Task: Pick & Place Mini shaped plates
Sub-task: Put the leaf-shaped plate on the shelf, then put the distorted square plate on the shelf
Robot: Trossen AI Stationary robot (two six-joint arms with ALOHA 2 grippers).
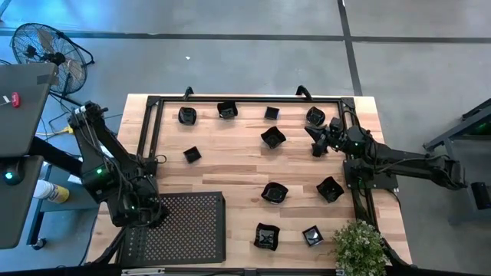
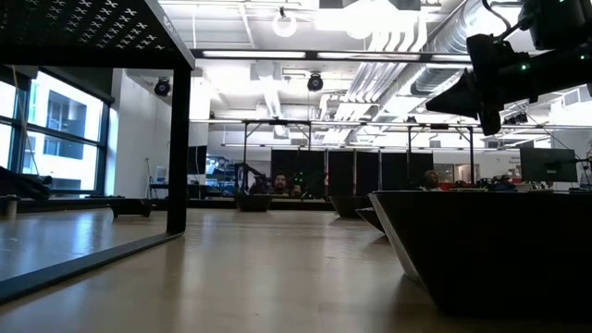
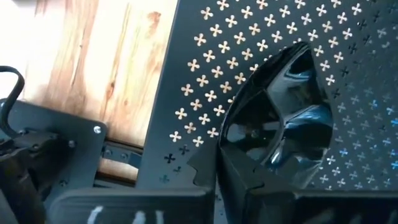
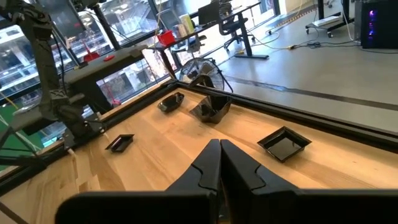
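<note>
At the lower left of the high view we see the left gripper (image 1: 146, 211) over the corner of the perforated tray (image 1: 192, 230); its wrist view shows an angular plate (image 3: 283, 112) lying on the tray (image 3: 205, 81) right at the fingers (image 3: 249, 186), and we cannot tell whether they grasp it or have let go. At the upper right of the high view the right gripper (image 1: 316, 139) hangs above the table (image 1: 230, 165) with its fingers (image 4: 239, 168) clenched on nothing, the two pressed together in its wrist view. The other plates lie scattered across the table: four along the top (image 1: 188, 115) (image 1: 227, 110) (image 1: 271, 113) (image 1: 315, 116), one at centre (image 1: 273, 137), one at left (image 1: 192, 155), two lower down (image 1: 275, 192) (image 1: 329, 188), and two near the bottom edge (image 1: 266, 237) (image 1: 312, 235), beside a plant (image 1: 359, 247).
</note>
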